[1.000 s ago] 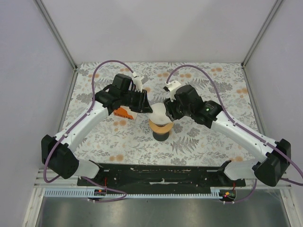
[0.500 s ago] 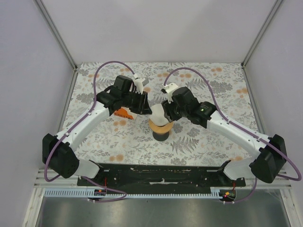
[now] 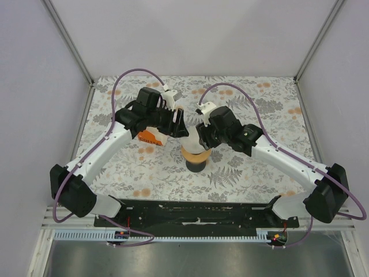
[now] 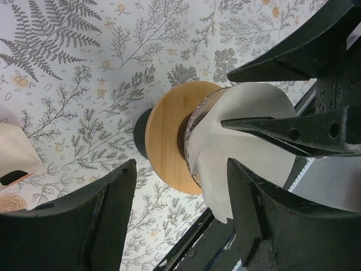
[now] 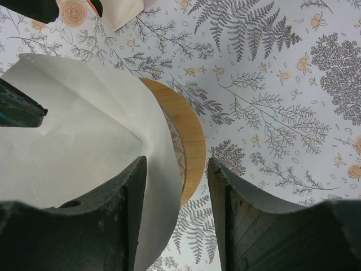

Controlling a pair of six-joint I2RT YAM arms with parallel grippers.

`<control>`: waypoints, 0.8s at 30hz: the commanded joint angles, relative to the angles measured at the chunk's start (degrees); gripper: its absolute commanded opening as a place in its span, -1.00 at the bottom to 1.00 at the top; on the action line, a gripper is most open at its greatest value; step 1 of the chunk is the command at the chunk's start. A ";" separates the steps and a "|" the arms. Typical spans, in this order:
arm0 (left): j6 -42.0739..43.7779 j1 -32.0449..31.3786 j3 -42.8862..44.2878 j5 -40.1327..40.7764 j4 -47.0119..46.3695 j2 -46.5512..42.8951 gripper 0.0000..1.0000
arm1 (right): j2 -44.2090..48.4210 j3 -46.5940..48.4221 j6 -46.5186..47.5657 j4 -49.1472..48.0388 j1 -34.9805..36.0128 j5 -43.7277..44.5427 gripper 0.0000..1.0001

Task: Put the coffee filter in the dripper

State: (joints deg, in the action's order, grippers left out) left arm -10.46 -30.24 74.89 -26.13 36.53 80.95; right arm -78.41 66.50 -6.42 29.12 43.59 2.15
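The white paper coffee filter (image 3: 192,140) sits loosely, tilted, in the dripper (image 3: 196,158), which has a tan rim and a black base. In the left wrist view the filter (image 4: 254,147) stands out of the wooden rim (image 4: 166,141). My left gripper (image 4: 181,164) is open and empty, just back-left of the dripper (image 3: 177,122). My right gripper (image 5: 176,161) is open, with one finger inside the filter (image 5: 79,124) and the other outside the rim (image 5: 194,149). In the top view the right gripper (image 3: 200,137) hangs over the dripper's right side.
The orange and white coffee pack (image 3: 149,136) lies on the flowered tablecloth (image 3: 259,109) just left of the dripper, under my left arm. It shows at the left wrist view's left edge (image 4: 11,152). Grey walls enclose the table on three sides.
My right gripper has barely moved, still over the dripper and filter. The filter has sunk lower into the dripper. My left gripper has shifted slightly.
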 commanded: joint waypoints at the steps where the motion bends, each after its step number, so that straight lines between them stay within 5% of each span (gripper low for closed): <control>1: 3.07 0.18 3.67 -2.43 0.47 -1.05 0.48 | 0.28 1.09 0.17 -1.70 -0.26 -0.66 0.09; 14: 3.43 4.75 6.49 -4.46 -0.23 -2.37 0.57 | 0.63 3.19 1.67 -0.65 -0.18 -1.80 0.21; 24: 3.87 5.10 5.00 -5.16 -1.20 -1.94 0.58 | 1.24 6.18 3.86 0.49 -0.18 -4.09 0.71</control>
State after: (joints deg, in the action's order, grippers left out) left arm -8.95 -25.19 80.07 -29.32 37.54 80.31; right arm -78.39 69.58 -4.21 29.63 43.59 -0.67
